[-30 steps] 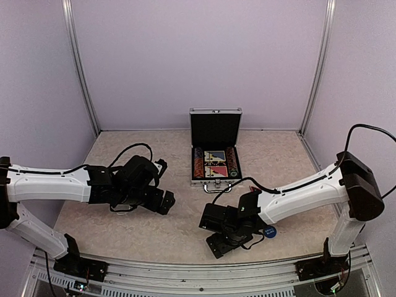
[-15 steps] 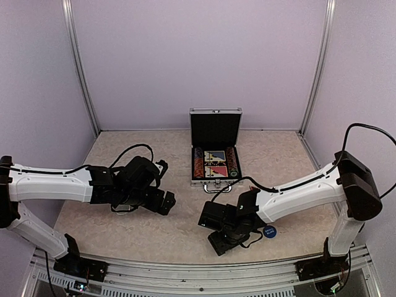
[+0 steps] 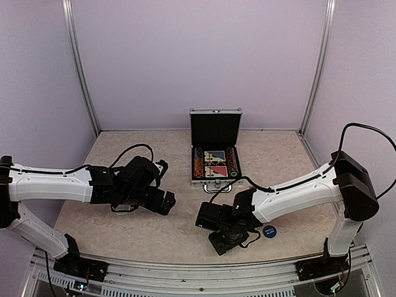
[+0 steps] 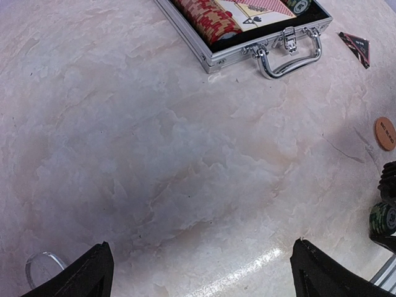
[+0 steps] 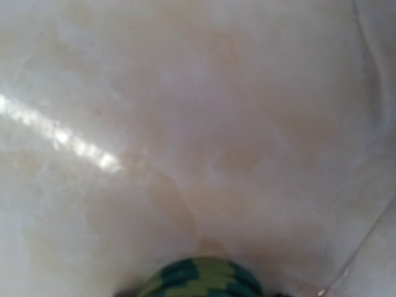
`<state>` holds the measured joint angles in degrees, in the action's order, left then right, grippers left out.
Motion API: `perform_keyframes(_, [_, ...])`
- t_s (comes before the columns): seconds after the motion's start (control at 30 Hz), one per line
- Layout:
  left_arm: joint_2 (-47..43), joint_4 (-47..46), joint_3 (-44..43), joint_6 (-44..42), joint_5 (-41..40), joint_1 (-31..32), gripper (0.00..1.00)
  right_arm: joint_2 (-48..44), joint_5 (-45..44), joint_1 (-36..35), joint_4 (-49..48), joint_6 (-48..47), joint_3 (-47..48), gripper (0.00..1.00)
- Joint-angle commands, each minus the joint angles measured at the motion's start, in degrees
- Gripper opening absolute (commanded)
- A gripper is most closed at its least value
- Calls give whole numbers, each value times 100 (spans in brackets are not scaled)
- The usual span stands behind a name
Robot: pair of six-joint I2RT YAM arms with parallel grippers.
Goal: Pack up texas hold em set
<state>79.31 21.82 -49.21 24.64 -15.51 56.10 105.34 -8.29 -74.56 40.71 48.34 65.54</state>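
While the left gripper [image 3: 166, 202] hangs wide open at eight o'clock on the table [image 3: 124, 148], the silver briefcase [image 3: 215, 129] lies open at twelve. At six, the right gripper [image 3: 221, 240] has green chips [image 5: 201, 278] between its fingers, though I cannot tell whether it grips them. A blue disc [image 3: 269, 231] lies at its three o'clock.

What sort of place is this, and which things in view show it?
Probably a robot test booth: plain lilac walls framed by aluminium posts, left arm and right arm bolted to a rail, open poker case on the table.
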Motion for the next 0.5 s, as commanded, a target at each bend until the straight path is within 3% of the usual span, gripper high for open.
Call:
perform_keyframes(0.0, [35, -128, -72, -12, -101, -2, 99, 121, -119, -67, 181, 51, 132, 50])
perform_keyframes(0.27, [10, -118, -54, -3, -119, -3, 99, 98, -126, -77, 201, 49, 137, 38])
perform_keyframes(0.47, [4, -113, -72, -3, -110, -2, 99, 86, -127, -77, 206, 57, 141, 41])
